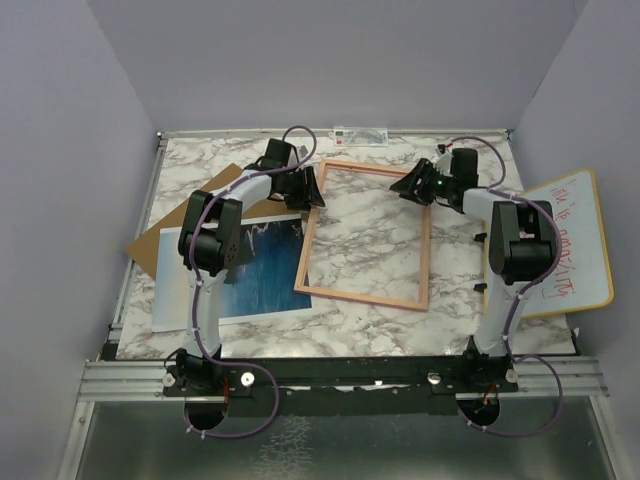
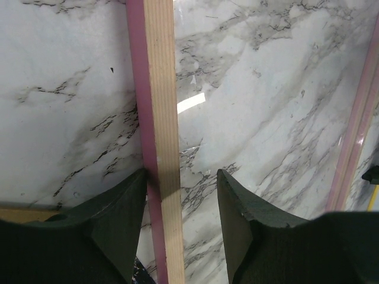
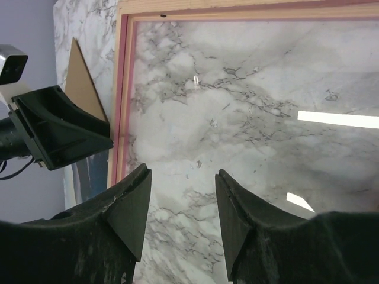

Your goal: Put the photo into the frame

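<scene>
- The marble table (image 1: 340,325) carries everything. The two arm bases sit at its near edge.
- The photo (image 1: 262,283) lies flat, picture side up, on the near left part of the table. The left arm crosses over part of it. It is outside the frame, and neither gripper touches it.
- A brown backing board (image 1: 150,238) pokes out from under the photo's far left side.
- The frame (image 1: 360,296) lies flat in the middle of the table, with marble showing through its pane. Its near left corner overlaps the photo's right edge.
- A whiteboard (image 1: 580,240) with red writing lies at the right edge, well apart from the frame.
- The left gripper (image 2: 180,177) is at the far end of the frame's left rail, fingers spread and holding nothing. In the left wrist view the rail runs between the two fingers, close against the left one. Whether it touches cannot be told.
- The right gripper (image 3: 182,177) is near the frame's far right corner, fingers also spread and empty. It is over the pane, inside the rim.
</scene>
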